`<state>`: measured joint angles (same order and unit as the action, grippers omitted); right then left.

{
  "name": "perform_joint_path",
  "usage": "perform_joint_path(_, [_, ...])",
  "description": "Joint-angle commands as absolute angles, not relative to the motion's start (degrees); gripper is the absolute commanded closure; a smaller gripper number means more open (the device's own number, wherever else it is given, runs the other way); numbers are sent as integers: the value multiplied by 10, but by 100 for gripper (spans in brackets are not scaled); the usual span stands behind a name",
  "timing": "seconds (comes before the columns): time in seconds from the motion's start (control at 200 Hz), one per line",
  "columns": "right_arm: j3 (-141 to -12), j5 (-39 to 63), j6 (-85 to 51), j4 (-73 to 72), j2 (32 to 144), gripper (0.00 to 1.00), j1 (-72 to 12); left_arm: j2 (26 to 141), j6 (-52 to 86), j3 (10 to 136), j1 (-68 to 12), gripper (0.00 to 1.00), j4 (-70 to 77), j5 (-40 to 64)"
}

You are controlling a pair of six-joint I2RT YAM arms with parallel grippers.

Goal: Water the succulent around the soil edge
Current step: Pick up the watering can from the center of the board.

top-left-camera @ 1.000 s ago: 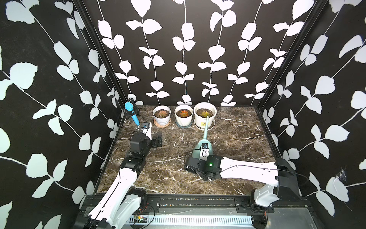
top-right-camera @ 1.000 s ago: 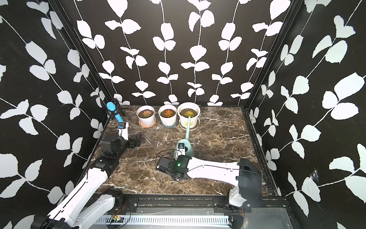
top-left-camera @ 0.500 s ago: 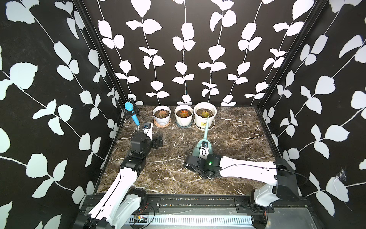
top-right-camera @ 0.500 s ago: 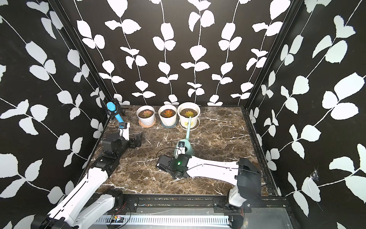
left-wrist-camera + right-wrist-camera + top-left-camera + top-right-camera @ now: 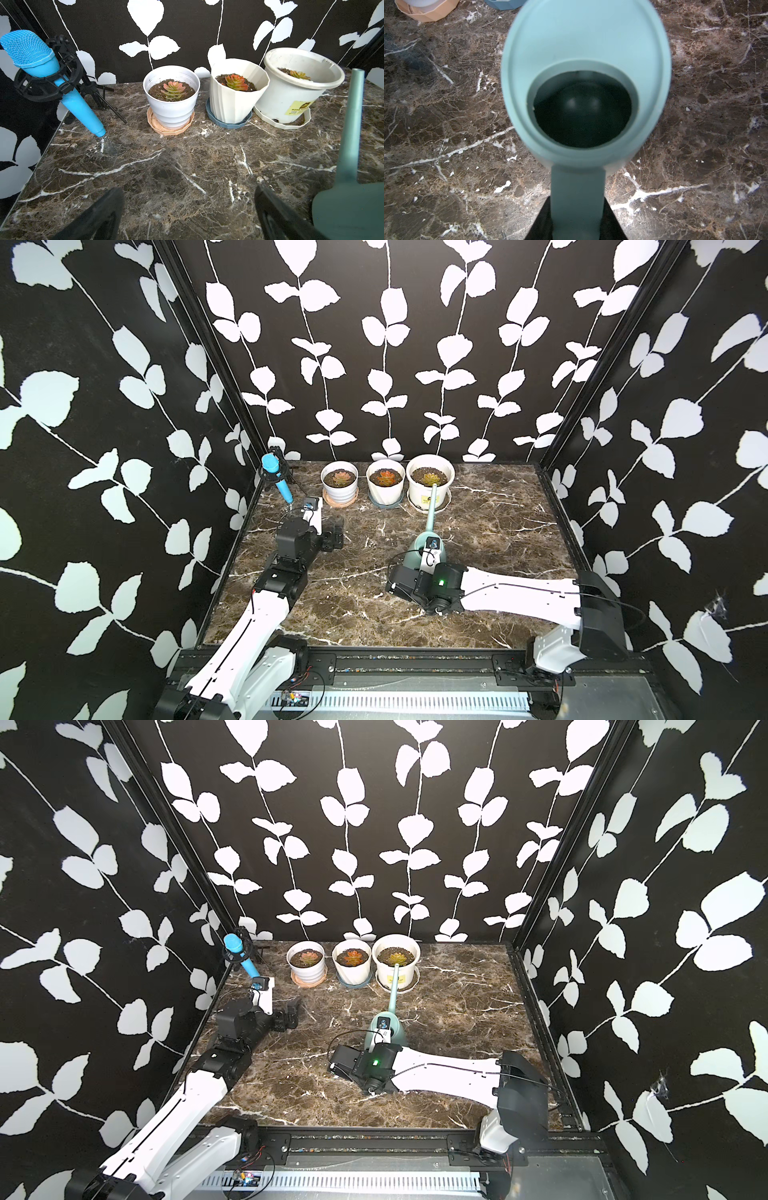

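The right gripper [image 5: 577,220] is narrow, jaws flanking the handle [image 5: 577,193] of the watering can [image 5: 414,552]; I cannot tell whether they press it. The can stands on the bench [image 5: 498,531], spout [image 5: 430,512] aimed onward at the succulent [image 5: 430,478] in the large pot [image 5: 417,494]. The left gripper [image 5: 188,195] sits wide and empty, farther off.

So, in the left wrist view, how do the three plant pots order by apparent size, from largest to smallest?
1. Pot with the yellow label
2. Ribbed cream pot
3. Round white pot
They stand in one row, so nearness to the camera hardly affects this order.
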<state>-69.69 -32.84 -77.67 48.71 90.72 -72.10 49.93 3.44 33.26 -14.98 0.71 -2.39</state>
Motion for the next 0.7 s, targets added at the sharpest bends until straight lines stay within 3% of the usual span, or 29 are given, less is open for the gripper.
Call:
perform_joint_path(0.0, [-698,-343,-760,545,929,83,-713,499,29,325,-153,1,15,-21])
perform_joint_path(0.055, [-700,-343,-758,556,928,100,-714,498,28,325,-154,1,15,-21])
perform_joint_path(0.22, [-691,-348,-759,569,922,100,-714,497,27,325,-156,1,14,-22])
perform_joint_path(0.695, [-582,-348,-655,484,745,100,-715,492,22,323,-160,1,12,-27])
